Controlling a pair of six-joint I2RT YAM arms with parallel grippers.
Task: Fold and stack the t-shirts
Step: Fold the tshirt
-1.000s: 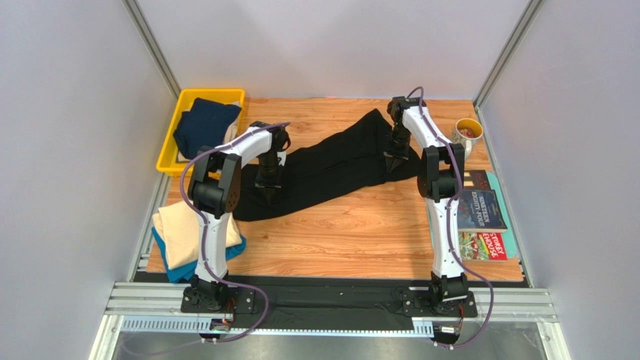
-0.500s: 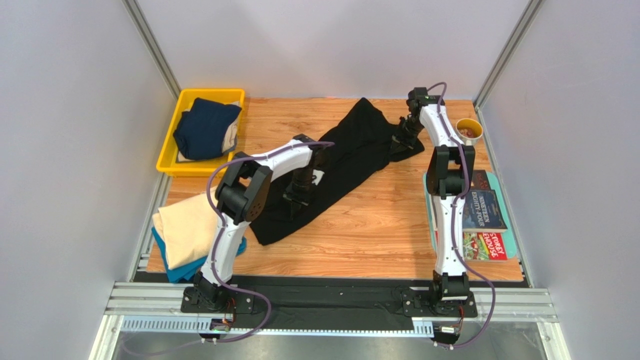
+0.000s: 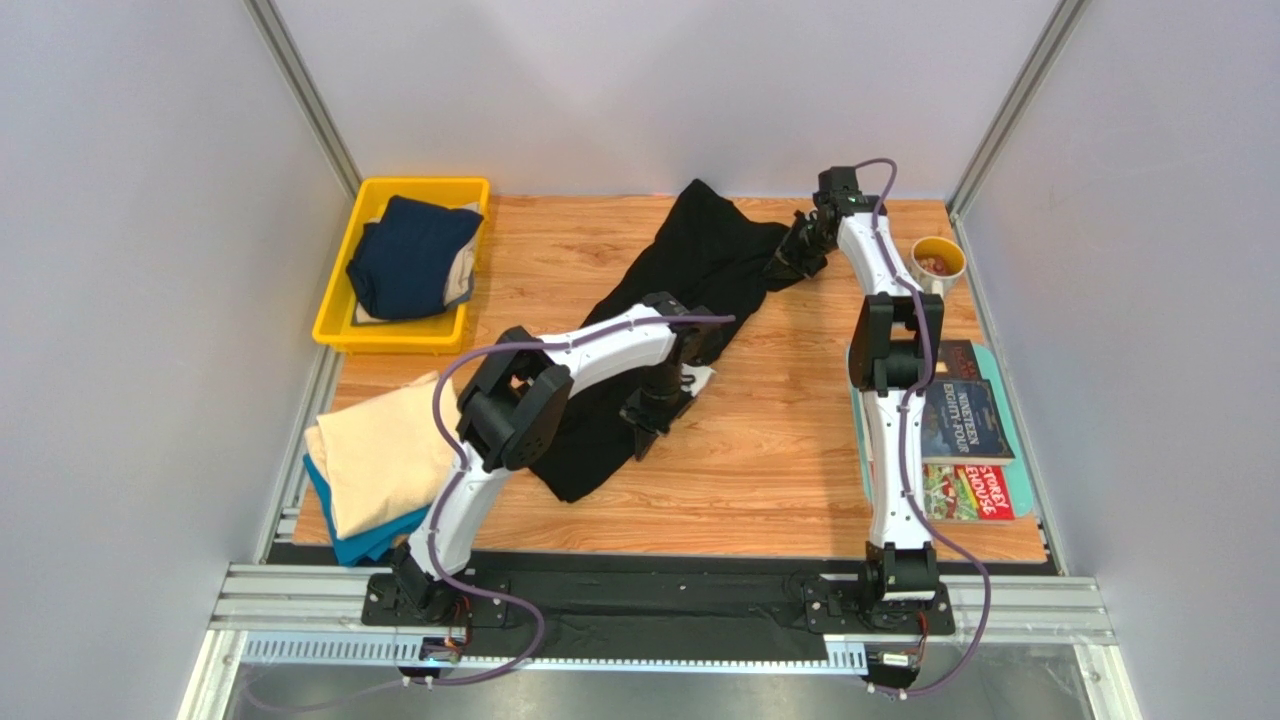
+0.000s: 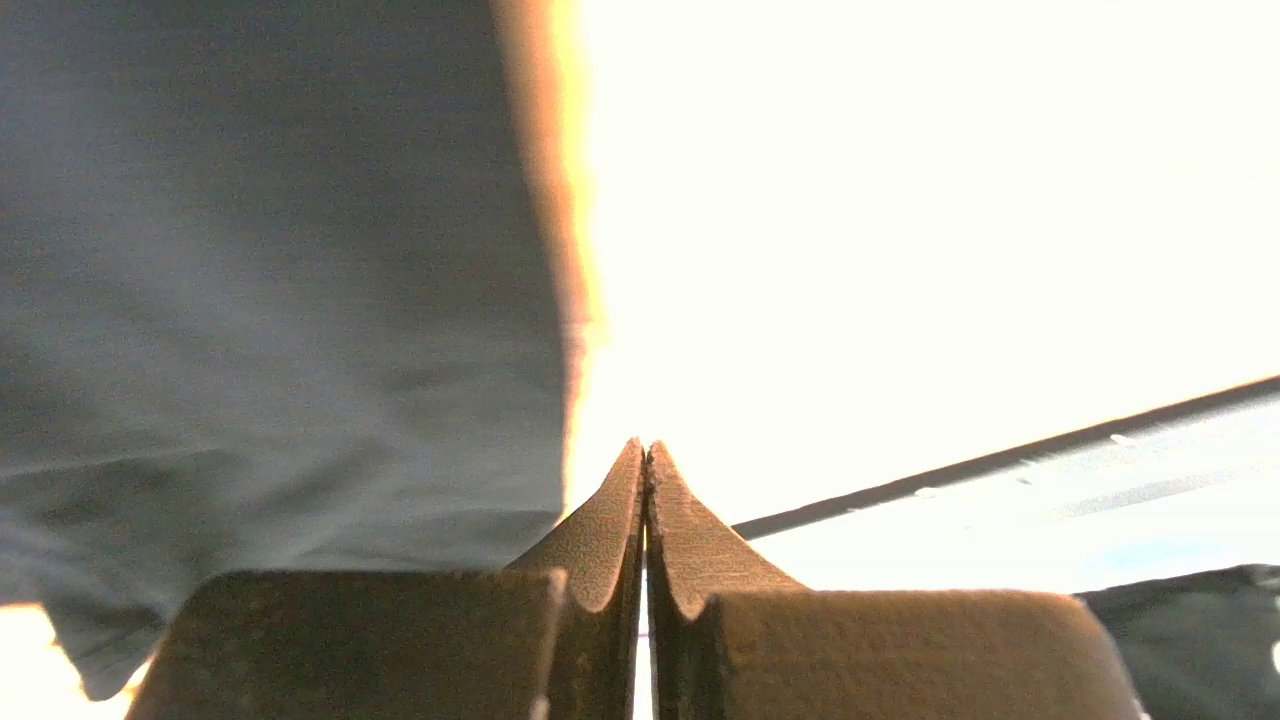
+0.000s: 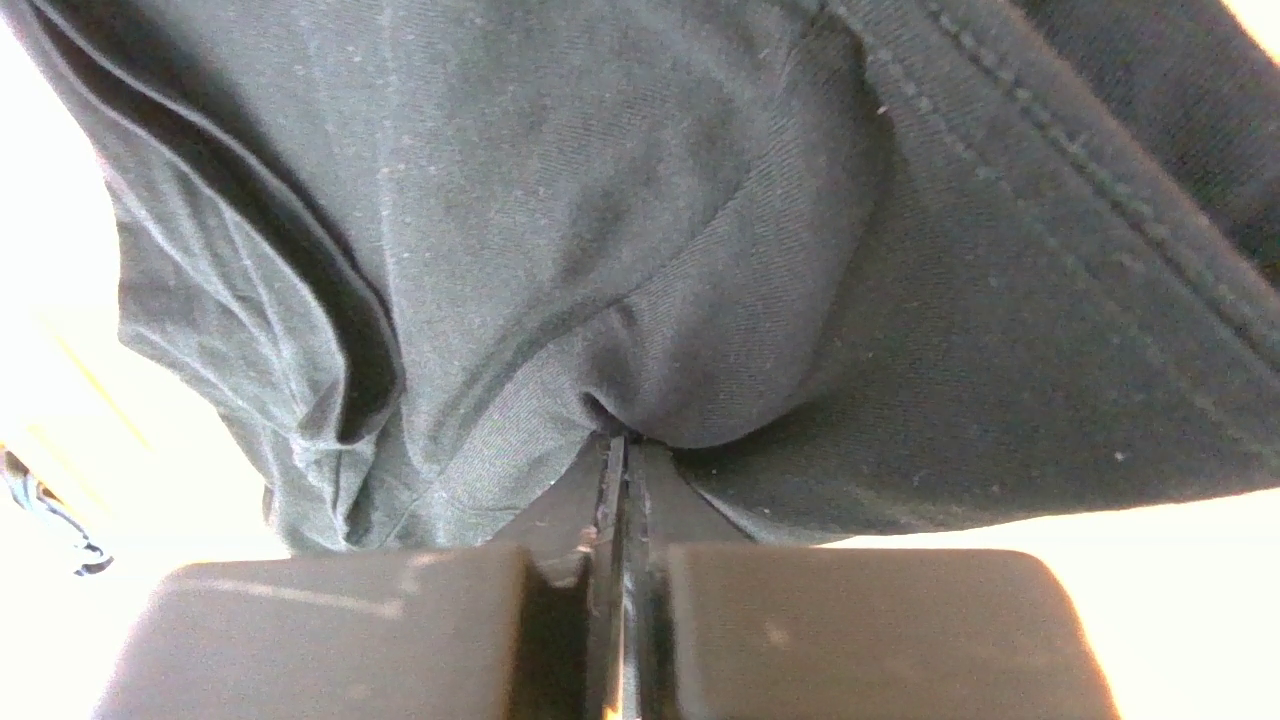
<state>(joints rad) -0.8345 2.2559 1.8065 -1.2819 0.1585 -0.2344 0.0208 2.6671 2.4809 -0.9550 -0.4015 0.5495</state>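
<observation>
Right arm stretched to the far edge of the table, right gripper clenched on a fold of the black t-shirt, which lies diagonally toward near-left. Left arm elbows across it, left gripper pointing down, fingers pressed together (grip on cloth cannot be told).

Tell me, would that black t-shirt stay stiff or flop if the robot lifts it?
Probably floppy: where the right gripper pinches the black t-shirt, the cloth puckers and folds instead of holding shape. Likely light: a fingertip pinch seems enough to hold it. Pushed, it would probably bunch up rather than slide whole across the wooden table.
</observation>
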